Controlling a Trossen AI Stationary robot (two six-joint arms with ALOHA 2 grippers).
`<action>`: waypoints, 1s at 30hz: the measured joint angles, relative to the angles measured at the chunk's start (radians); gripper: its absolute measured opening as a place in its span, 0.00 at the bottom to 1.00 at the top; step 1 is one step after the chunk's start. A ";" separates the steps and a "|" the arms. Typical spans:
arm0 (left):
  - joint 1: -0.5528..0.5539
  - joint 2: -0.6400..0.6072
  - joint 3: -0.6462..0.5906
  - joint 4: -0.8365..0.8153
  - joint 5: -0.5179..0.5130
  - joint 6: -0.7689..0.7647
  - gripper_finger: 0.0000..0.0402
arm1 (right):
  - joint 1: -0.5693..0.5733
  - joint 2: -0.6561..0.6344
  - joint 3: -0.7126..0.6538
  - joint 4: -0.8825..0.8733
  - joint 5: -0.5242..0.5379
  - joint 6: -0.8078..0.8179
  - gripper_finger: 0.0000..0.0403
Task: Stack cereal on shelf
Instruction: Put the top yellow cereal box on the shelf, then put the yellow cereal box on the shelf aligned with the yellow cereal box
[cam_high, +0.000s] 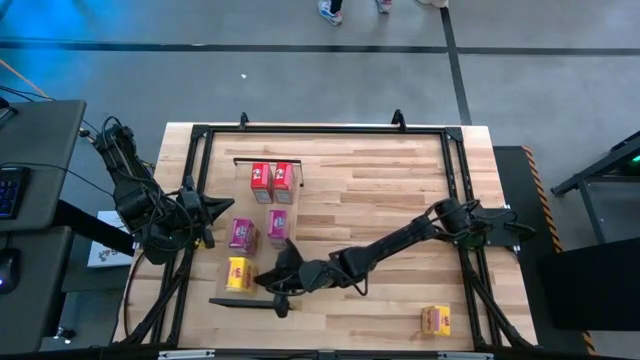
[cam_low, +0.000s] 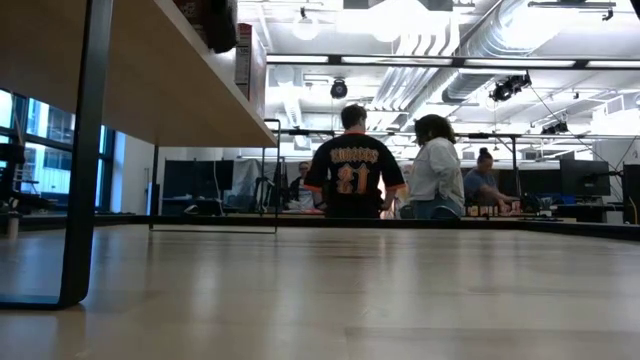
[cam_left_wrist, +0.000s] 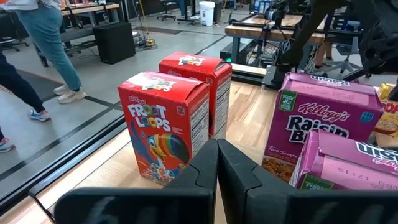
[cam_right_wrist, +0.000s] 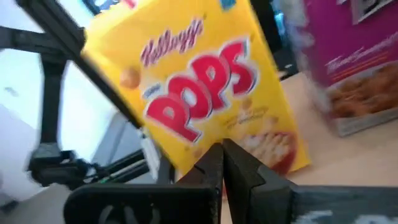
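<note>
Here, the right gripper (cam_high: 272, 283) is seen with its fingers (cam_right_wrist: 214, 163) pressed together and nothing between them, reached far across the table (cam_high: 400, 200) to a spot just at four o'clock of a yellow cereal box (cam_high: 238, 273); in the right wrist view that yellow box (cam_right_wrist: 205, 93) fills the space directly past the closed tips, whether touching or just apart cannot be told, and a pink box (cam_right_wrist: 348, 56) is seen beside it. The left gripper (cam_high: 212, 212) is likewise shut on nothing, its fingers (cam_left_wrist: 205, 168) closed, held at the table's nine o'clock side and pointed toward the boxes. Two red boxes (cam_high: 272, 180) are stood side by side at twelve o'clock of the group, and two pink boxes (cam_high: 260, 230) are placed between them and the yellow one. A second yellow box (cam_high: 435, 320) is left well apart, toward five o'clock of the table. The shelf (cam_low: 150, 70) is shown in the low view as a pale panel overhead on a black rail. People (cam_low: 355, 165) are seen standing in the room beyond.
</note>
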 joint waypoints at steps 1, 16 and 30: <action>0.000 0.000 0.000 0.000 0.000 0.000 0.00 | 0.000 0.006 0.000 0.013 -0.017 0.006 0.00; 0.000 0.000 0.000 0.000 0.001 0.000 0.00 | -0.001 0.003 0.000 -0.065 0.002 -0.017 0.00; 0.000 0.000 0.000 0.000 0.003 0.000 0.00 | 0.017 -0.088 0.000 -0.327 0.044 -0.029 0.00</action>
